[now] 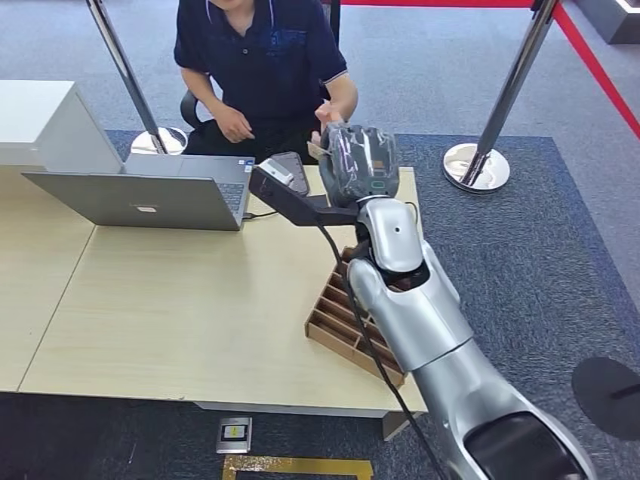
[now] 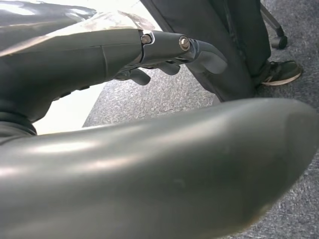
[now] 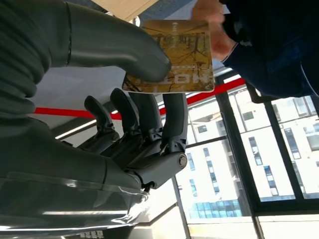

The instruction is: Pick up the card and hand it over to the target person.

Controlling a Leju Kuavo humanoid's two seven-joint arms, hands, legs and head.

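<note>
My right hand [image 1: 358, 165] is stretched out over the far edge of the table [image 1: 151, 320] toward the seated person [image 1: 260, 60]. It pinches a yellow-brown printed card [image 3: 180, 55] between the thumb [image 3: 112, 45] and a dark finger. The person's hand [image 3: 211, 25] touches the card's far edge; in the head view that hand [image 1: 332, 112] sits just beyond my fingers. My left hand [image 2: 112, 55] hangs over grey carpet with its fingers stretched out and nothing in them.
A grey laptop [image 1: 151, 195] stands open at the table's far left. A wooden slotted tray [image 1: 340, 320] lies under my right forearm near the table's right edge. A dark flat device [image 1: 290, 172] lies beside the laptop. Stanchion bases [image 1: 475, 165] stand on the carpet behind.
</note>
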